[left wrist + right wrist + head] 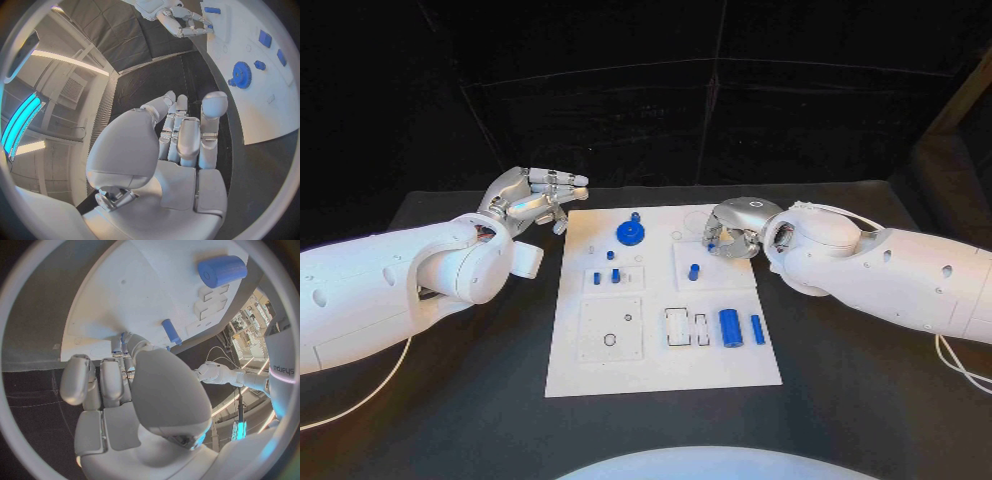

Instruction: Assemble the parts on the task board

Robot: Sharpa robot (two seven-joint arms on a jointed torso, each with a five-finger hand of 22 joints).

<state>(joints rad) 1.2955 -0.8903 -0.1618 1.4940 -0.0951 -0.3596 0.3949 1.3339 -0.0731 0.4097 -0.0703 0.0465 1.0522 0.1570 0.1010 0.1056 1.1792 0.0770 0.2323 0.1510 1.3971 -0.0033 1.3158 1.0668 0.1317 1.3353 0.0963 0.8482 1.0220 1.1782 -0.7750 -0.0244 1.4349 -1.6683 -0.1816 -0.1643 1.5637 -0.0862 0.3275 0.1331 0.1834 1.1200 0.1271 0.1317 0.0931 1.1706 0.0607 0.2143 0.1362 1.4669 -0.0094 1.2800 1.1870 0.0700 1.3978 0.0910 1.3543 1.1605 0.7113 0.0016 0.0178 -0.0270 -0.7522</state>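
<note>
On task board (661, 340), upright blue cylinder (730, 324)

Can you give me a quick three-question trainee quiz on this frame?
1. True or false: the left hand holds a blue part.
2. Which hand is over the white board? A) left B) right C) both
3. Fill in: the blue gear lies near the board's ____ edge, far from the robot.

Key: 1 false, it hovers off the board with nothing in it; 2 B, the right hand; 3 far.
</note>
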